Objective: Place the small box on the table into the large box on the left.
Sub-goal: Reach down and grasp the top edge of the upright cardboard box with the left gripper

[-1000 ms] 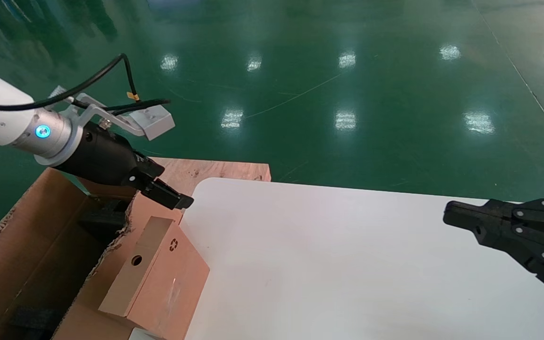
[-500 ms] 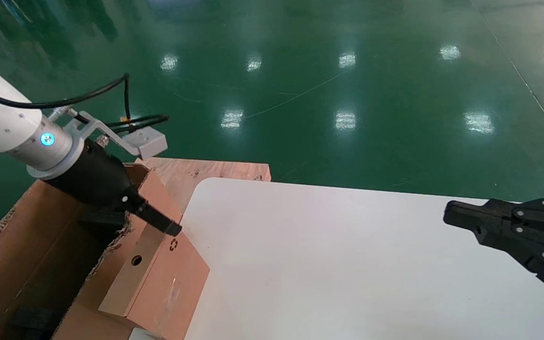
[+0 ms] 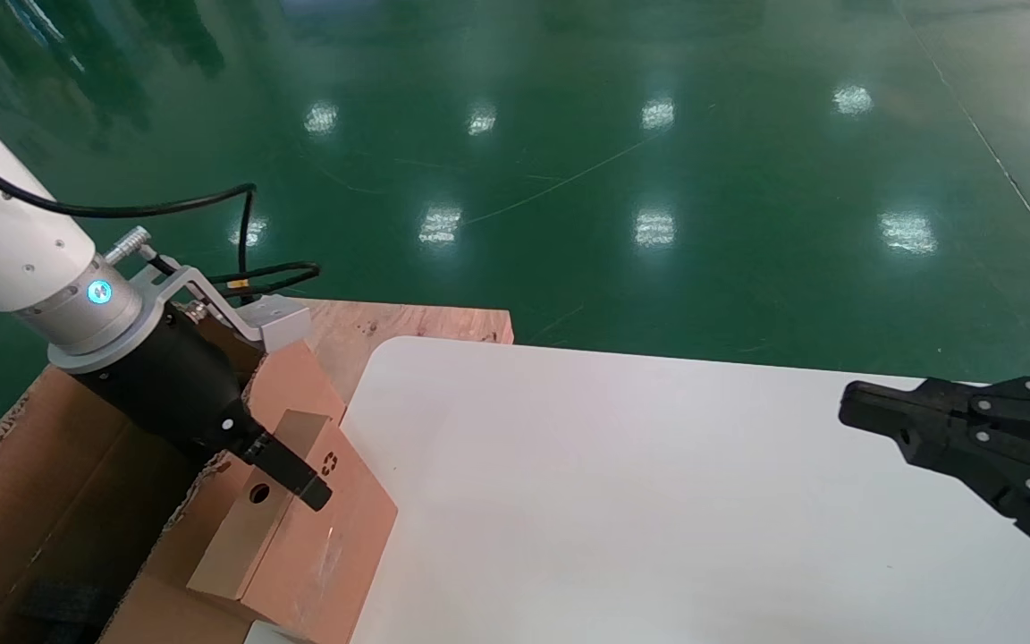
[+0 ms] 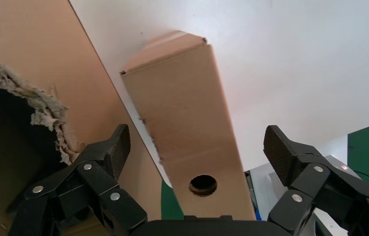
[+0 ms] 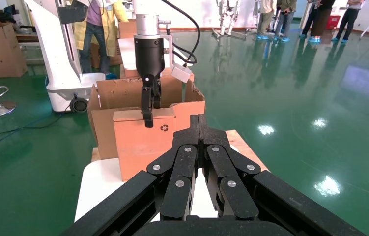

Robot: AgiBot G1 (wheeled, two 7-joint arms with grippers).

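Observation:
The small box [image 3: 318, 546] stands at the left edge of the white table [image 3: 658, 501], tan holed side up, against the large box's [image 3: 59, 510] torn wall. My left gripper [image 3: 305, 487] is open and low over the small box's top. In the left wrist view its fingers [image 4: 113, 147] straddle the small box [image 4: 187, 123] without touching it, the round hole between them. The large box's ragged edge [image 4: 40, 108] lies beside it. My right gripper [image 3: 850, 407] is shut and empty, parked over the table's right side. The right wrist view shows the small box [image 5: 148, 142] and the left gripper [image 5: 148, 113] far off.
A bare plywood board [image 3: 408, 322] lies behind the table's rounded corner. Glossy green floor surrounds the table. The right wrist view shows the large box [image 5: 118, 93] behind the small one, a white robot stand [image 5: 59, 59] and people farther back.
My left gripper has come down and toward me, from above the large box's far edge to just over the small box. The small box and right arm have not moved.

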